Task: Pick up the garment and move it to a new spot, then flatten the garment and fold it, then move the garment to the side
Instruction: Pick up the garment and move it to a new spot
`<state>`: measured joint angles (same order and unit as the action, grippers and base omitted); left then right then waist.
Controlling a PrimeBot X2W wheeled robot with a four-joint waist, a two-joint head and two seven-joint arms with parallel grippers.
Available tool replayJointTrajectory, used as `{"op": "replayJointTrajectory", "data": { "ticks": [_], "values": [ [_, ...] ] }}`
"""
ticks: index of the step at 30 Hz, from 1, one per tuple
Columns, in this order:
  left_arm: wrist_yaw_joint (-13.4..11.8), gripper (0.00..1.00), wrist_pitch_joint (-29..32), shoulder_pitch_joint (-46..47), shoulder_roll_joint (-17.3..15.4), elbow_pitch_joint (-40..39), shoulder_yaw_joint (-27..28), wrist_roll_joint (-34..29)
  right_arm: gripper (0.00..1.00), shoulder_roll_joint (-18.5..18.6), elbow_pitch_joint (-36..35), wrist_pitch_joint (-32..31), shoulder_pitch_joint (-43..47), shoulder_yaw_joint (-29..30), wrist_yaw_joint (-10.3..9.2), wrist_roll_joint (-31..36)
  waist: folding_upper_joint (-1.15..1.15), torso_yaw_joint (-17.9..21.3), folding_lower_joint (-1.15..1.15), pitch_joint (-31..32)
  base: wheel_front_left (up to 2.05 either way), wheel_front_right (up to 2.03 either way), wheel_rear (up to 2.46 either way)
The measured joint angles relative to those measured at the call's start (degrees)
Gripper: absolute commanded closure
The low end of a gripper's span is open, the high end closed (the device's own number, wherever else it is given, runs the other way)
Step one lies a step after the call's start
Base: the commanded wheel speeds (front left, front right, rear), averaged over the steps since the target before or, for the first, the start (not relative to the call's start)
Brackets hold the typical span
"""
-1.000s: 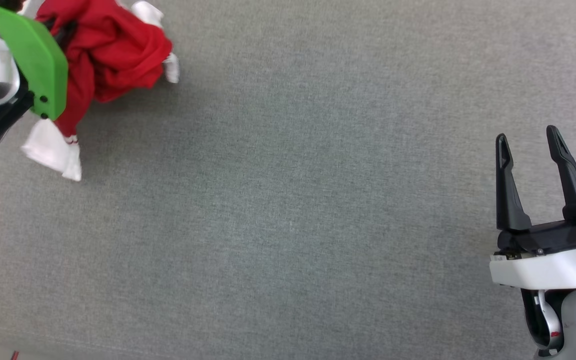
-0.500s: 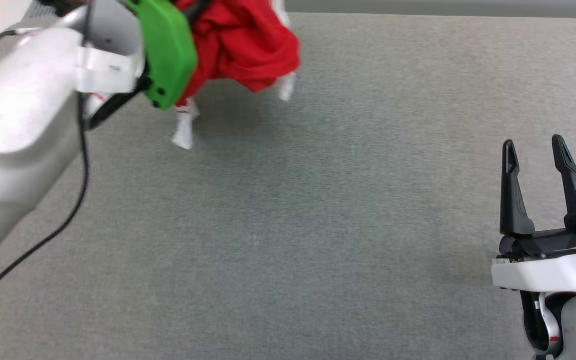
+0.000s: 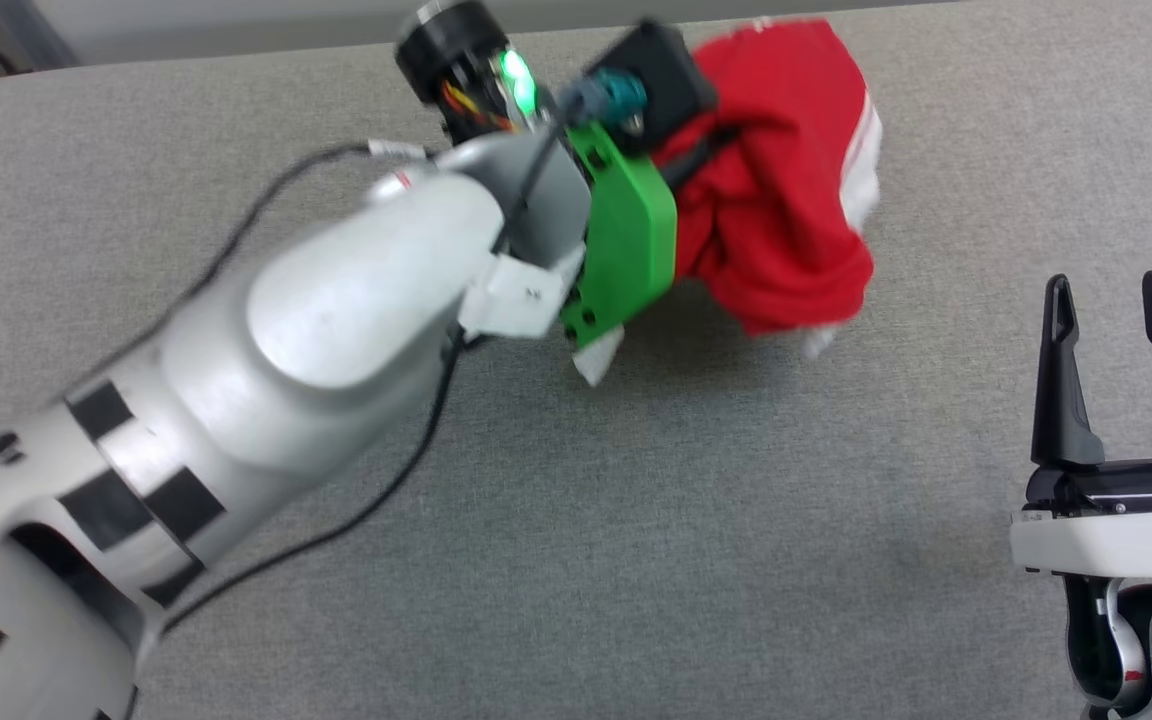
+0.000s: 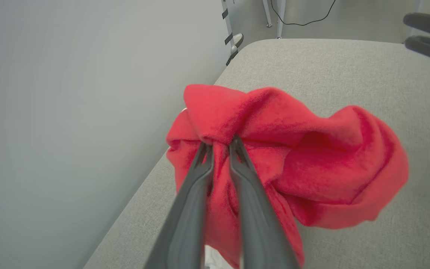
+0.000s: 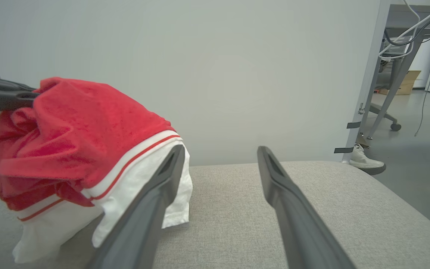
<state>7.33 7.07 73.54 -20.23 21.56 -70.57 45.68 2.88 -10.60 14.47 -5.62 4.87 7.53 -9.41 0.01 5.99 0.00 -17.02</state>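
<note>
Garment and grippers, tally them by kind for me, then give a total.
garment: 1, red with white trim, bunched up
grippers: 2, left gripper shut on the garment, right gripper open
total: 3

Bright, even, diffuse light with no glare. The crumpled red-and-white cloth garment (image 3: 786, 230) casts a soft shadow on the grey woven fabric surface (image 3: 636, 560). The pale silver left forearm (image 3: 336, 300) is motion-blurred. The 2 wrist views blur their dark near fingers (image 4: 189, 216) and stretch towards the edges.

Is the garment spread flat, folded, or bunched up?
Bunched up: the garment is a crumpled red wad, creased and rolled over itself, pinched by the shut left gripper.
</note>
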Motion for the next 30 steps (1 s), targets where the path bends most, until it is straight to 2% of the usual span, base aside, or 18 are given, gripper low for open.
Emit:
{"op": "replayJointTrajectory", "data": {
  "ticks": [12, 18, 19, 20, 26, 30],
  "values": [
    [0.00, 1.00, -2.98, -17.25, 6.33, 12.54, -2.52, -1.61, 0.00, -0.04, 0.18, 0.00, -0.01, 0.27, 0.00, -0.02, 0.00, -1.78, 0.00, -0.79, 0.00, 0.00, 0.00],
    [0.00, 1.00, -4.93, -20.29, 8.54, 16.34, -2.67, -2.40, 0.00, -0.05, 0.43, 0.00, -0.01, 0.40, 0.00, 0.18, 0.00, -2.49, 0.00, -0.44, 0.00, 0.00, 0.00],
    [-0.01, 0.90, -6.23, -20.29, 8.83, 17.03, -2.57, -2.68, 0.00, -0.05, 0.51, 0.00, 0.01, 0.38, 0.00, 0.26, 0.00, -2.60, 0.00, -0.22, 0.00, 0.00, 0.00],
    [-0.11, 0.00, -7.75, -20.28, 9.14, 17.57, -2.30, -2.99, 0.00, -0.07, 0.64, 0.00, 0.04, 0.41, 0.00, 0.40, 0.00, -2.72, 0.00, 0.03, 0.00, 0.00, 0.00],
    [-3.83, 0.00, -17.56, -20.21, 11.32, 17.39, 0.36, -4.52, 0.00, -0.07, 1.55, 0.00, 1.46, 0.71, 0.00, 0.78, 0.00, -3.77, 0.00, 2.07, 0.00, 0.00, 0.00],
    [-6.86, 0.00, -20.49, -20.69, 11.40, 14.06, 2.54, -4.75, 0.00, -0.08, 1.93, 0.00, 2.80, 0.99, 0.00, 1.13, 0.00, -4.74, 0.00, 3.92, 0.00, 0.00, 0.00]
  ]
}}
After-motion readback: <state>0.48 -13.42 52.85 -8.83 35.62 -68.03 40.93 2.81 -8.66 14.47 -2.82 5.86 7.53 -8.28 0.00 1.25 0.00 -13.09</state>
